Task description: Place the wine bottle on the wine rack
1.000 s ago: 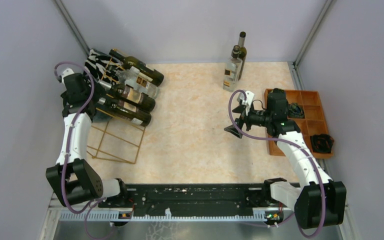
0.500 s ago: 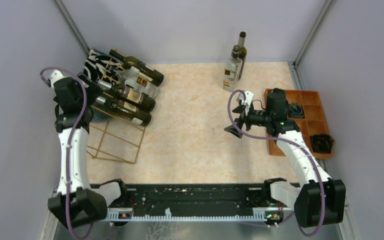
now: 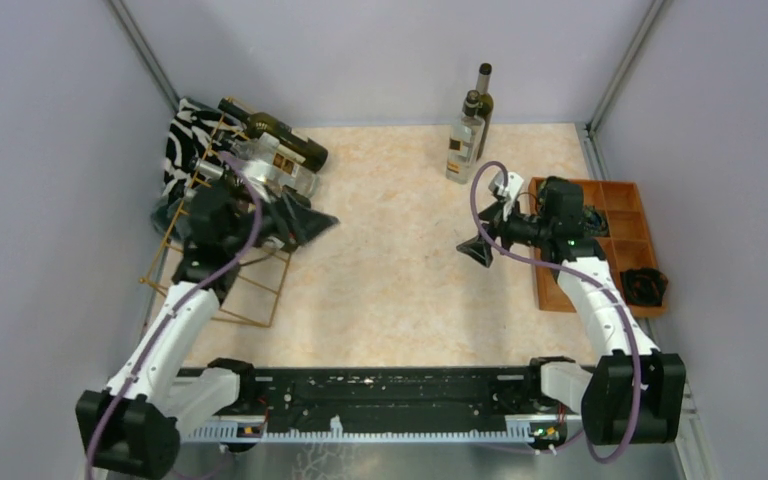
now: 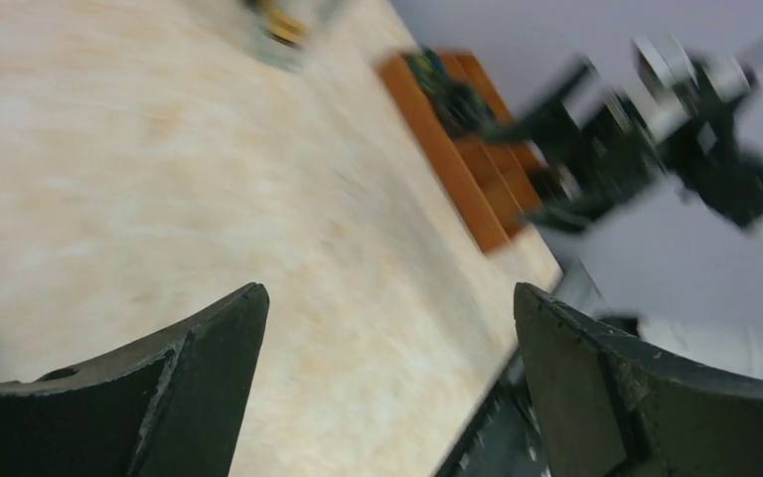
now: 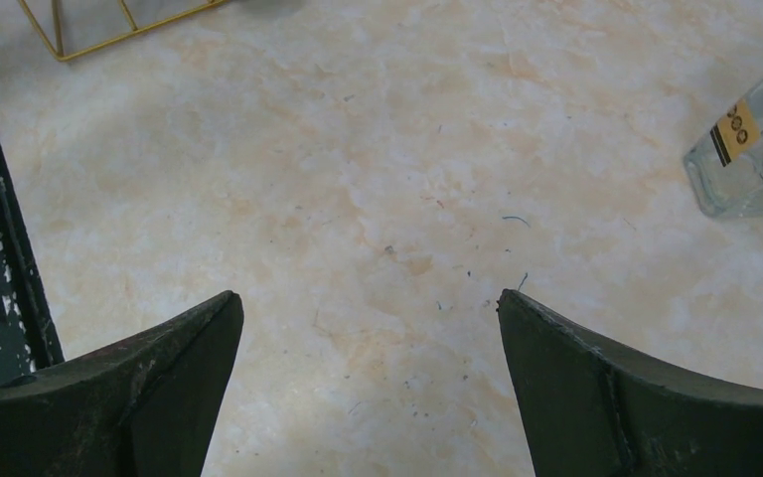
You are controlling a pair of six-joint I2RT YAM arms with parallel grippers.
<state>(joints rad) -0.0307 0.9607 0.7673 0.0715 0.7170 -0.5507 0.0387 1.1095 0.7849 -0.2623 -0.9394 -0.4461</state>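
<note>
L end effector is spread wide w/ nothing held, hovering at the right edge of the wine rack, which lies under & behind it w/ racked bottles just past it toward the back wall. R end effector is likewise fully open & empty above bare worktop. The wine bottle stands upright beyond it at the far edge, just behind a clear bottle, well apart from the L end effector & rack.
</note>
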